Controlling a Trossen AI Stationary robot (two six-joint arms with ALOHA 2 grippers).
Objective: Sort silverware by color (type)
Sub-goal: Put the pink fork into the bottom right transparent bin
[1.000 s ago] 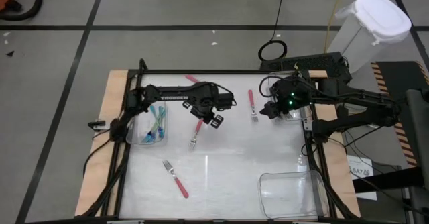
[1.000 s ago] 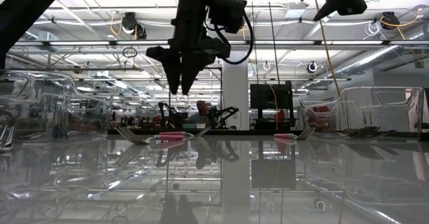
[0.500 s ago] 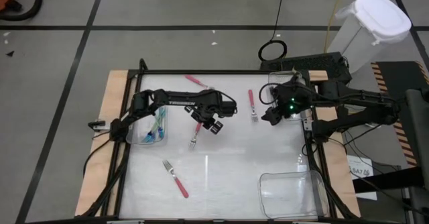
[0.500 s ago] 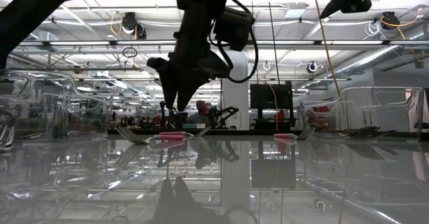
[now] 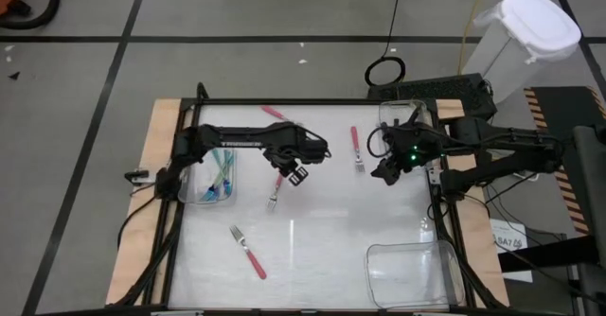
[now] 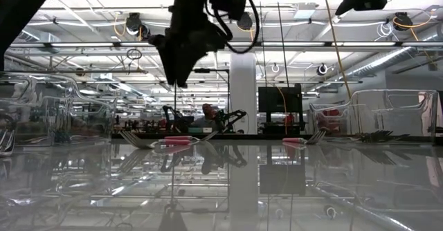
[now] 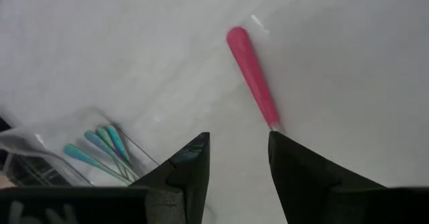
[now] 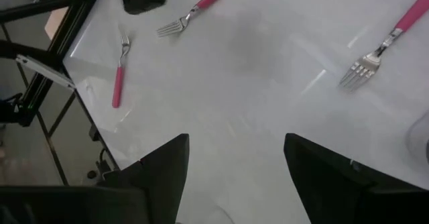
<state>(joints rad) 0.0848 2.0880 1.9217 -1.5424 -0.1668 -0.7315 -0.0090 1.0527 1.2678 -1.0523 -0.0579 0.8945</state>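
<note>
Left gripper point(image 5: 295, 174) above table point(image 5: 322, 240), near its back middle, over handle end of pink fork point(image 5: 276, 185); jaws partly apart, holding nothing, fork flat on table below. Second pink fork point(image 5: 356, 148) lies to right, near right gripper point(image 5: 383, 170), which hangs above table with jaws wide, empty. Third pink fork point(image 5: 248, 252) near front left. Fourth pink fork point(image 5: 275, 114) at back edge. Teal forks point(image 5: 222, 176) in clear bin point(image 5: 194, 191) at left edge. Another clear bin point(image 5: 407, 273) at front right corner.

Pink-handled forks point(image 5: 276, 187) on white table point(image 5: 322, 240); teal-handled forks point(image 5: 223, 171) in clear bin point(image 5: 194, 191).
</note>
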